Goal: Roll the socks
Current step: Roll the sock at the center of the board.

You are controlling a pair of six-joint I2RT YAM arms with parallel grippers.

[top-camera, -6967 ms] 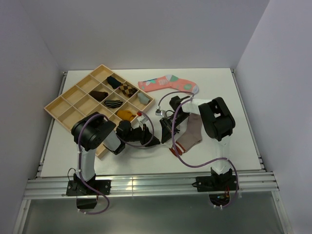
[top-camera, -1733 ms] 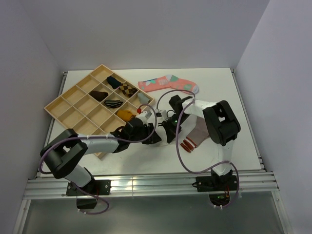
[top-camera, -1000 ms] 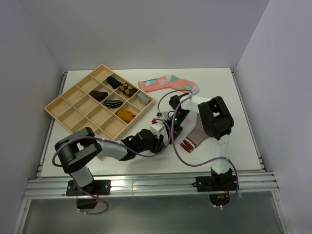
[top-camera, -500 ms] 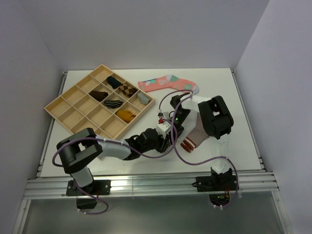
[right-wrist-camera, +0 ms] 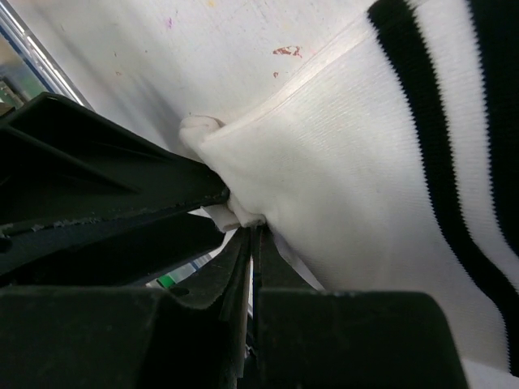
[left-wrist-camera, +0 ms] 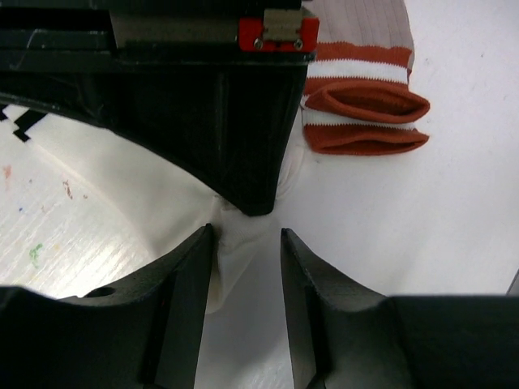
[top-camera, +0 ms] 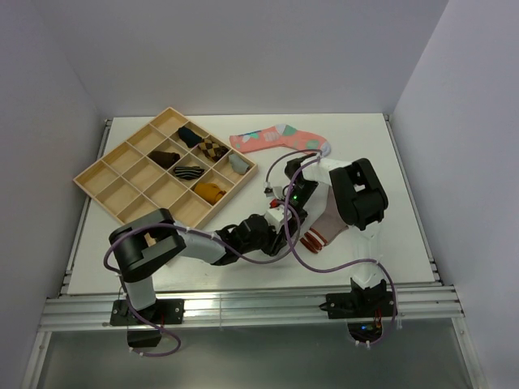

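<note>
White sock (right-wrist-camera: 365, 162): centre of the top view, mostly hidden under both grippers; black stripes show in the right wrist view.
Brown sock (top-camera: 327, 217): just right of centre, flat on the table (top-camera: 381, 154), red-striped cuff toward the lower edge.
Right gripper (right-wrist-camera: 253, 235): closed, pinching a bunched fold of the white sock.
Left gripper (left-wrist-camera: 246, 239): jaws parted, astride that fold, just below the right gripper's tip.
Pink sock (top-camera: 280, 138): upper centre, well apart.
Tray (top-camera: 130, 158): upper left, rolled socks in several compartments.
</note>
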